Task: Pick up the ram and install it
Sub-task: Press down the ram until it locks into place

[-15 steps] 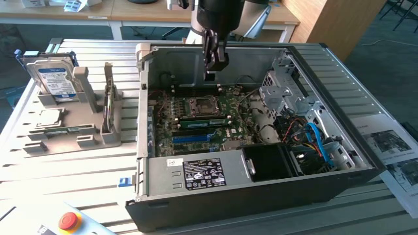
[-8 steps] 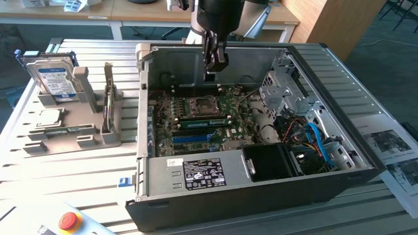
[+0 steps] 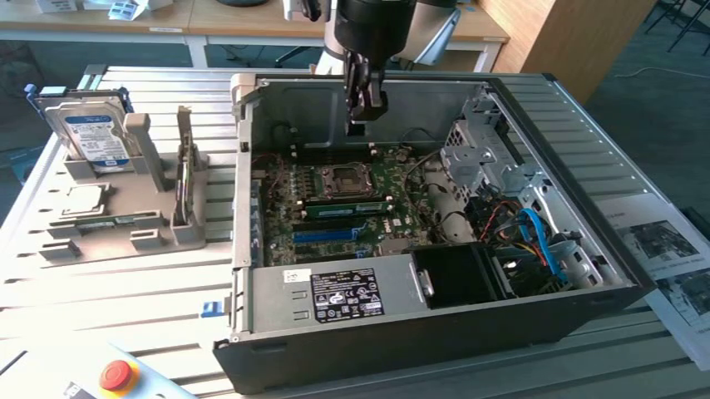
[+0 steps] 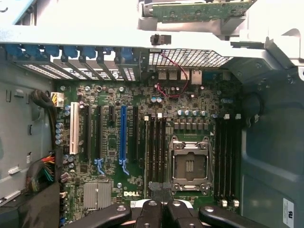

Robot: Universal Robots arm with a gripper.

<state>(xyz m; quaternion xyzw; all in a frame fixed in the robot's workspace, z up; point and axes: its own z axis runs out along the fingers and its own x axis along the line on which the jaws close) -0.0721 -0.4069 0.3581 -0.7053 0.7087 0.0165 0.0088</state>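
A green ram stick (image 3: pixel 347 209) sits in a slot beside the empty processor socket (image 3: pixel 337 179) on the motherboard inside the open computer case (image 3: pixel 444 332). Another ram stick (image 3: pixel 183 154) stands upright in the grey holder (image 3: pixel 122 241) on the exterior view's left, and another green board (image 4: pixel 199 10) shows beyond the case wall in the wrist view. My gripper (image 3: pixel 364 123) hangs above the back of the motherboard, shut, with nothing visible between its fingers. In the wrist view the gripper (image 4: pixel 162 211) looks straight down on the socket (image 4: pixel 189 165) and the dark memory slots (image 4: pixel 156 152).
The grey holder also carries a hard drive (image 3: pixel 91 133) with a blue-white label and a square silver processor (image 3: pixel 83 198). The power supply (image 3: pixel 332 295), cables (image 3: pixel 538 241) and drive cage (image 3: pixel 488 150) crowd the case. A red stop button (image 3: pixel 118 376) sits at the front.
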